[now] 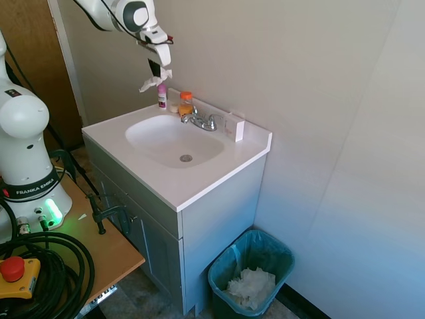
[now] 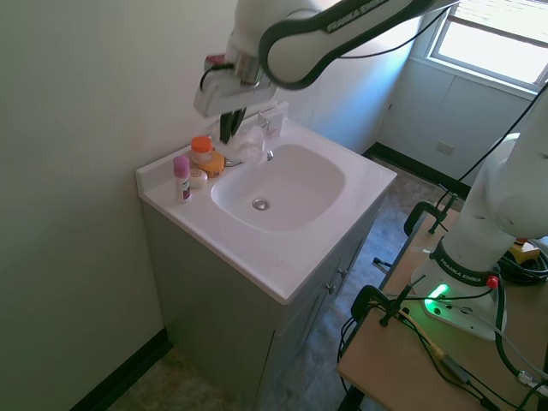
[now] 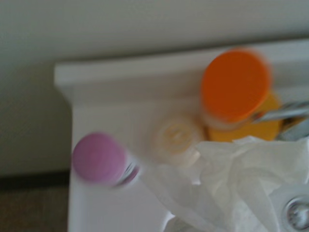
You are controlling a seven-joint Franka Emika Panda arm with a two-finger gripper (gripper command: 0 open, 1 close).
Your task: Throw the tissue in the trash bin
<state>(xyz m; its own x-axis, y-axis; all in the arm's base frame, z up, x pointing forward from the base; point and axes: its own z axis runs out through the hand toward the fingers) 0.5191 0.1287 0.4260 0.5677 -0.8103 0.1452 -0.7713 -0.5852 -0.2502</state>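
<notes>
End effector (image 1: pixel 157 75) clamped on tissue (image 1: pixel 151 83), aloft over bench's back corner. Carry step in hand. Next: swing toward 5 o'clock, over trash bin (image 1: pixel 279 252) on floor, release.

The tissue (image 1: pixel 151 83), in the upper left of the first exterior view, is plain white, hanging from dark gripper (image 1: pixel 155 75) fingers below a white arm. The vanity top (image 1: pixel 199 183) and its basin are white; the cabinet front beneath is pale grey. Near the chrome faucet (image 1: pixel 202 121) stand a bottle with an orange cap (image 1: pixel 186 96) over amber contents and a small white bottle with a pink-purple cap (image 1: pixel 161 88). In the wrist view a cream-coloured round item (image 3: pixel 176 138) lies between them. At the lower right, the trash bin (image 1: pixel 251 274) is dark teal-green with a translucent bluish liner, with white crumpled paper (image 1: pixel 251 286) inside.
</notes>
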